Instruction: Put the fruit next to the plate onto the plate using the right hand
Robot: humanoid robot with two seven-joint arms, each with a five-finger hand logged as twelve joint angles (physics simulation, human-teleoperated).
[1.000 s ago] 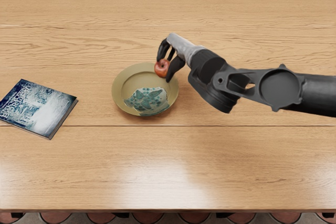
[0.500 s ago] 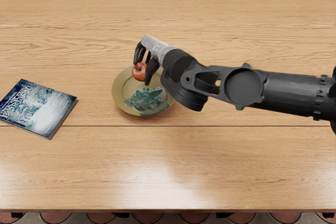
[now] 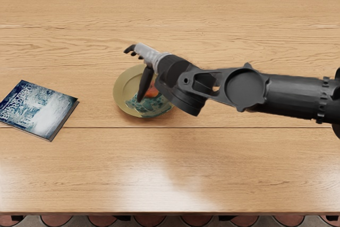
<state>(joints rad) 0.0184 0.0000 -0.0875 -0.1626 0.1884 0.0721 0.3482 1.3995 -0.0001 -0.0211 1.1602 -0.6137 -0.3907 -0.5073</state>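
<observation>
Fruit [image 3: 152,92]: let go since half a second ago, now lying on the plate, I think; my wrist half hides it.
Plate [image 3: 122,84]: carries it, so the task looks done.
Right hand [image 3: 147,61]: fingers spread, empty, above.

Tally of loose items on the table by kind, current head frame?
fruit: 1 (red, at the plate, partly behind the right hand)
plate: 1 (gold rim, patterned centre)
book: 1 (lying flat near the table's left edge)
Total: 3
</observation>
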